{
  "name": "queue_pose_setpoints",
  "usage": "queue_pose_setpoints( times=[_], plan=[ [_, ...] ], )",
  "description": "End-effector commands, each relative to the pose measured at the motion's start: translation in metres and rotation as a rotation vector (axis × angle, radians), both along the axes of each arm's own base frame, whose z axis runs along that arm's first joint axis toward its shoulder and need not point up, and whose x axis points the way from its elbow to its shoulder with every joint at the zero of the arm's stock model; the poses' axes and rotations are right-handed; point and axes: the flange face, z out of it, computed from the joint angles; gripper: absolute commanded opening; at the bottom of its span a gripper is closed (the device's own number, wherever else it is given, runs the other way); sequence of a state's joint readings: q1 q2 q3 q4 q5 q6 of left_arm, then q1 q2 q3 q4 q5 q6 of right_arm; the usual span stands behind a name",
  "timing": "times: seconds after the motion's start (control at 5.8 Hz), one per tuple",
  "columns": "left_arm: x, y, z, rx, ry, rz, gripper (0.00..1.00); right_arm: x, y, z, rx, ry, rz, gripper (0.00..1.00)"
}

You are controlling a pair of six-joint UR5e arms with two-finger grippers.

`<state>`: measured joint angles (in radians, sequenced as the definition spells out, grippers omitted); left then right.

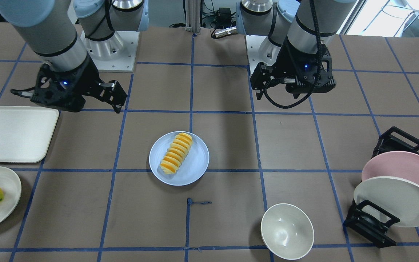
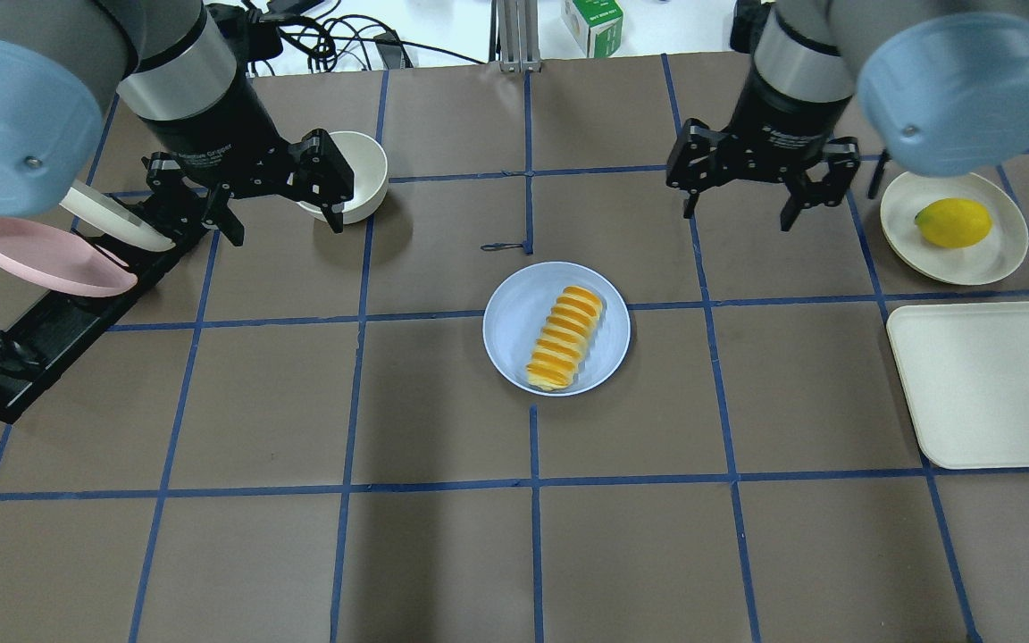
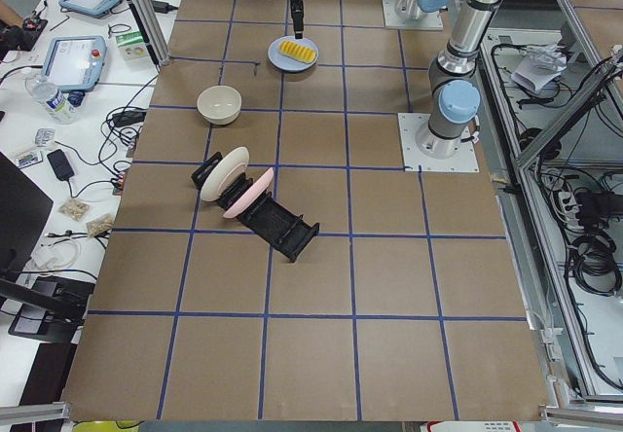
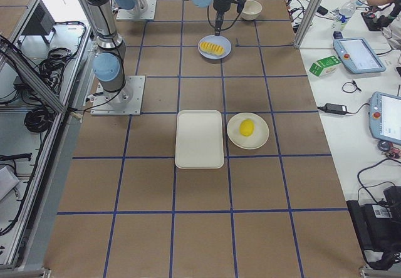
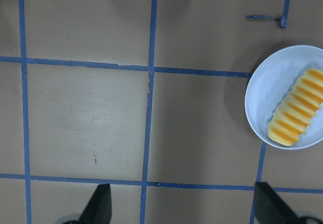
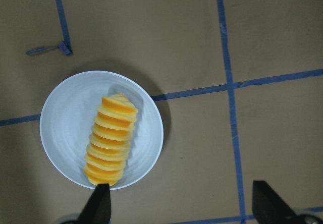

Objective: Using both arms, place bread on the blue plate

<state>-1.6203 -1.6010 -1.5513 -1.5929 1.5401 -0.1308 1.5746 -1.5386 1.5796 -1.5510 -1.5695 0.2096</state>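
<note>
The bread (image 2: pixel 566 337) lies lengthwise on the blue plate (image 2: pixel 512 321) at the table's middle, touched by neither gripper. It also shows in the front view (image 1: pixel 176 152) on the plate (image 1: pixel 197 163). My left gripper (image 2: pixel 285 228) hangs open and empty above the table, left of the plate and farther back. My right gripper (image 2: pixel 737 217) hangs open and empty to the plate's right, also farther back. The left wrist view has the bread (image 5: pixel 298 115) at its right edge. The right wrist view has the bread (image 6: pixel 111 141) on the plate (image 6: pixel 65 118) at lower left.
A white bowl (image 2: pixel 363 170) stands by my left gripper. A black dish rack (image 2: pixel 41 330) at far left holds a pink plate (image 2: pixel 50 259) and a cream plate (image 2: pixel 112 219). At right are a lemon (image 2: pixel 952 223) on a cream plate (image 2: pixel 997 259) and a white tray (image 2: pixel 997 384).
</note>
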Motion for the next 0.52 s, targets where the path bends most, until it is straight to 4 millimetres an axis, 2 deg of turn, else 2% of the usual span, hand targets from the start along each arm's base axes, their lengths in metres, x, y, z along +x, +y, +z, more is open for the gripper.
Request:
queue_pose_setpoints(
  times=[0.0,0.17,0.34],
  plan=[
    [0.001,0.000,0.002,-0.005,0.000,-0.001,1.00,-0.021,0.033,0.038,-0.015,0.081,-0.018,1.00],
    [0.003,0.000,0.005,-0.010,0.001,0.002,1.00,-0.010,0.053,0.044,0.012,-0.003,-0.017,1.00],
    [0.004,0.001,0.006,-0.011,0.001,0.002,1.00,-0.005,0.055,0.044,0.014,-0.036,-0.016,1.00]
  ],
)
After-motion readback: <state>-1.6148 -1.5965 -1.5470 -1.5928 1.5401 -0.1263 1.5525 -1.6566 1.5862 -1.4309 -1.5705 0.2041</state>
